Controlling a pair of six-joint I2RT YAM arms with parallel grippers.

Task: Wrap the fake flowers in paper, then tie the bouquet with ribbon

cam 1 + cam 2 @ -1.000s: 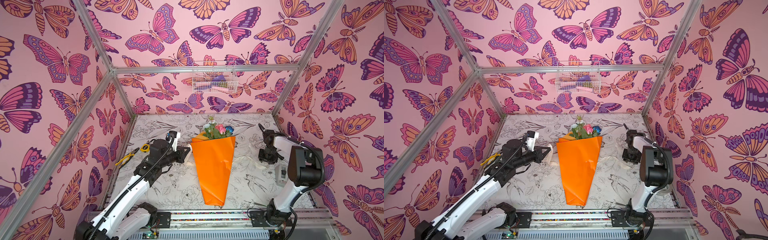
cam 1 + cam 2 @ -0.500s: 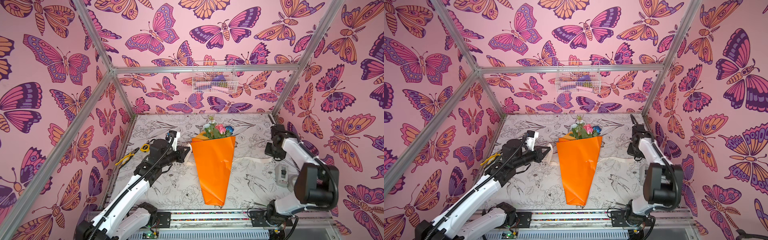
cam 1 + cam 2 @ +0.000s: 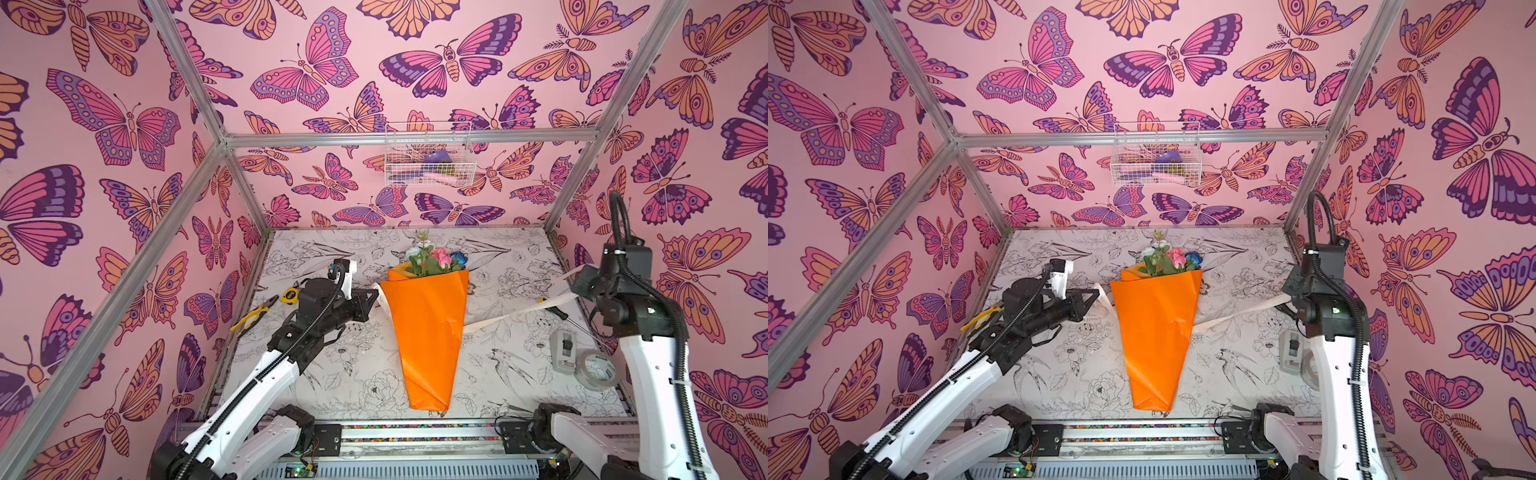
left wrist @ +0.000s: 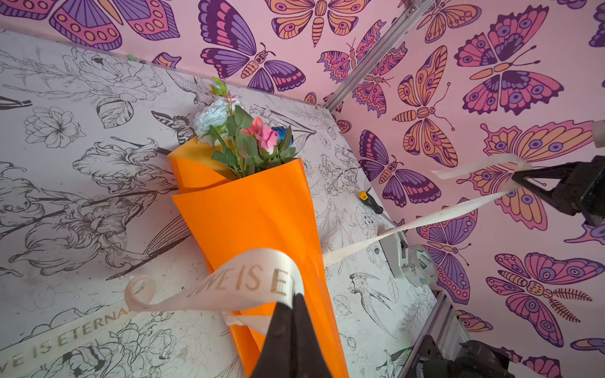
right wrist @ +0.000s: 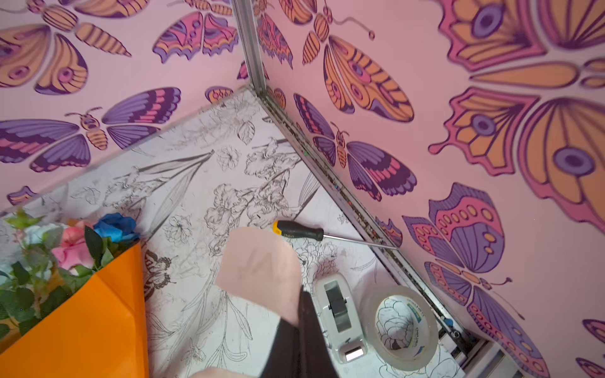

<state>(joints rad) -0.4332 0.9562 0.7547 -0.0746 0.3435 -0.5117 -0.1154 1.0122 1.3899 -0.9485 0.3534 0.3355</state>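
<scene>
Left gripper (image 4: pixel 292 302) was found pressed together on the cream ribbon (image 4: pixel 242 281), pinching it at the 9 o'clock edge of the bouquet of fake flowers (image 3: pixel 428 316). Right gripper (image 4: pixel 516 178) was likewise clamped on the ribbon's other end. It was raised off the table (image 3: pixel 332 374) at about 3 o'clock of the bouquet, with the ribbon drawn in a line up to it. Neither pincer touched the bouquet.

The bouquet lay flat at the table's centre, blooms (image 4: pixel 266 137) toward 12 o'clock and narrow tail toward 6 o'clock. The ribbon appeared to pass beneath it around mid-length.

Assessment: the bundle looked light. Its orange wrapping (image 3: pixel 1154 332) was glossy, probably slippery and easily creased, and its contents looked soft and pliable. It would likely slide if the ribbon were pulled unevenly. Any hold was best taken on the narrowing lower wrap, clear of the blooms. The tie itself belonged where the ribbon crossed.
</scene>
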